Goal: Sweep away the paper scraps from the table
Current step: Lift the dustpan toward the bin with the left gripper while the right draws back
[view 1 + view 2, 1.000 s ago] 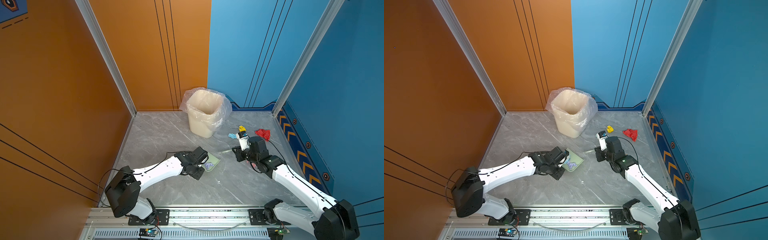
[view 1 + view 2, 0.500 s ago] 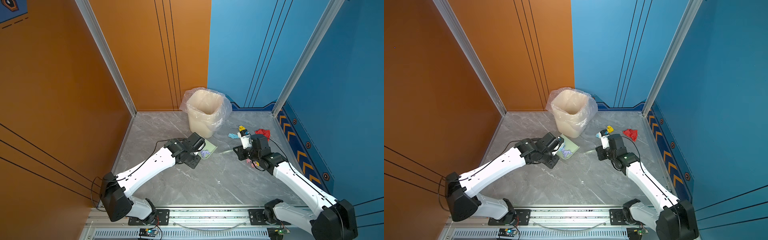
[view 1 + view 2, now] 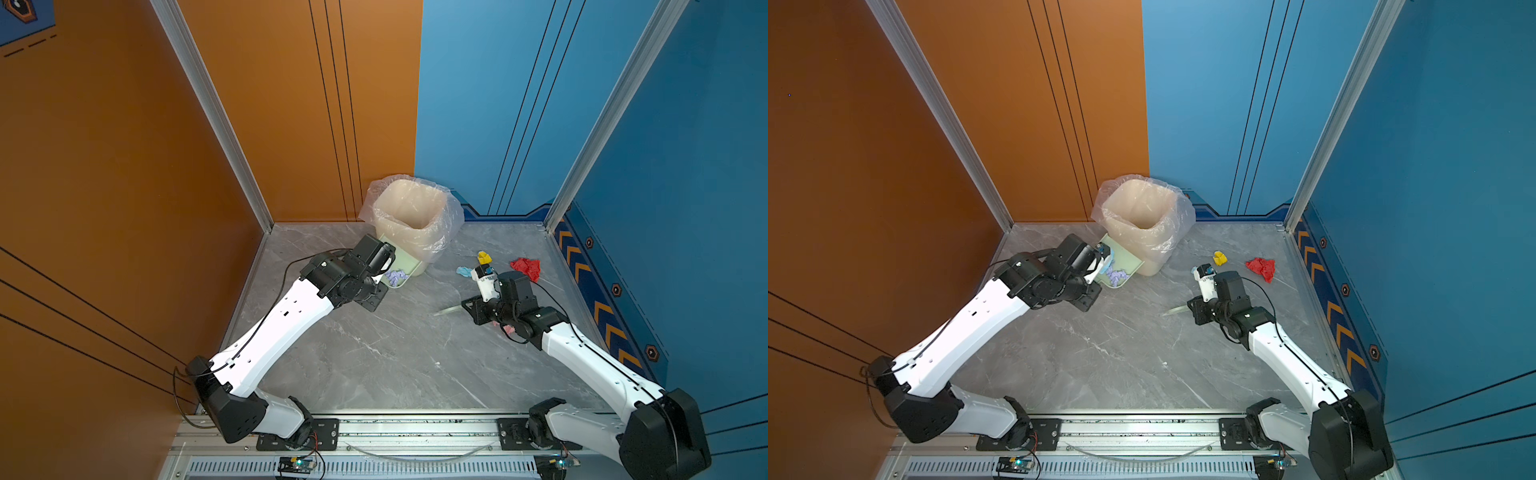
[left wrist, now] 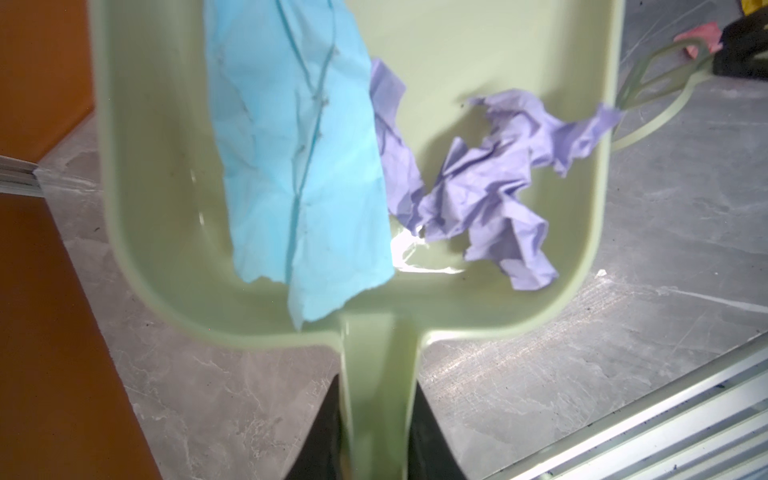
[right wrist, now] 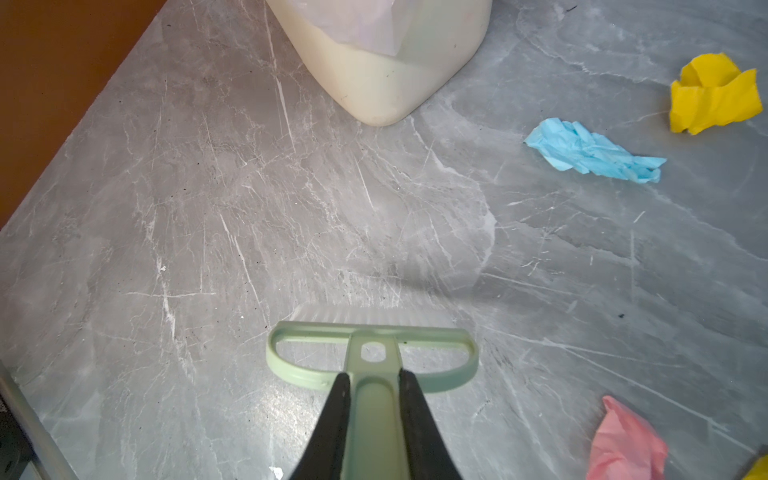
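Since a second ago, my left hand is carrying the dustpan from mid-desk up beside the bin, gripping its handle tight. A lilac scrap and a blue sheet are lying in the pan. My right hand is clamping the brush handle, holding the head low over the desk. A yellow scrap, blue scrap, pink scrap and red scrap are lying on the desk near that hand.

Robot lab cell — orange wall, blue wall, aluminium rail; marble-patterned table
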